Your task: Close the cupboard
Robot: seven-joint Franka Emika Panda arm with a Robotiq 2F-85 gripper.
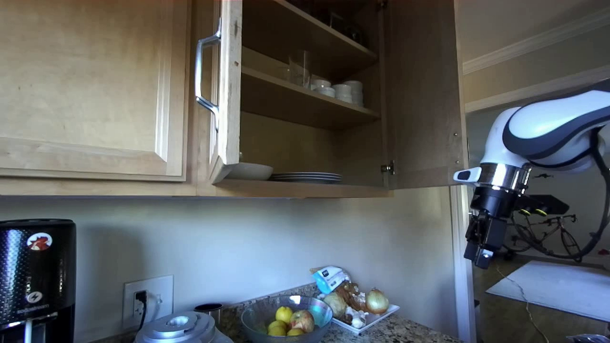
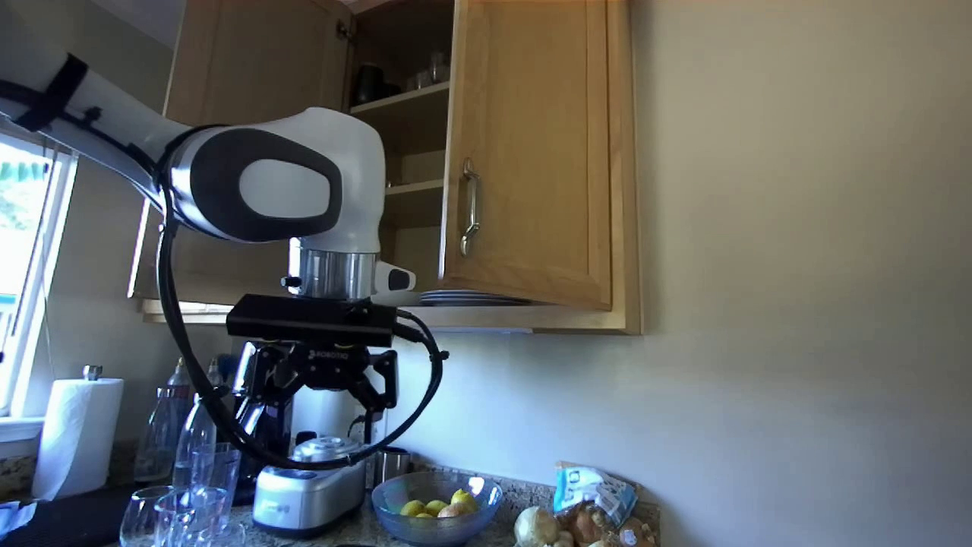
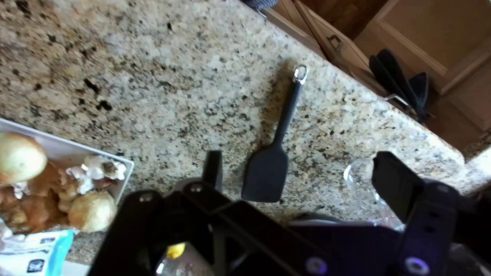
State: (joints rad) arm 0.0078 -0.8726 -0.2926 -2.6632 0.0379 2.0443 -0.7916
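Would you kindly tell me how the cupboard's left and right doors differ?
The left door is hinged on the left side of the cupboard, the right door on its right. In an exterior view the right door shows its front and silver handle, the left door its inner side. There, the robot arm hides part of the left door but none of the right door. Both are light wood and stand open.

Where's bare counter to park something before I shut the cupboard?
Bare counter shows between the onion tray and the spatula, and again between the spatula, the counter's edge and a clear glass. In an exterior view, it looks crowded around the drinking glasses, silver appliance and fruit bowl.
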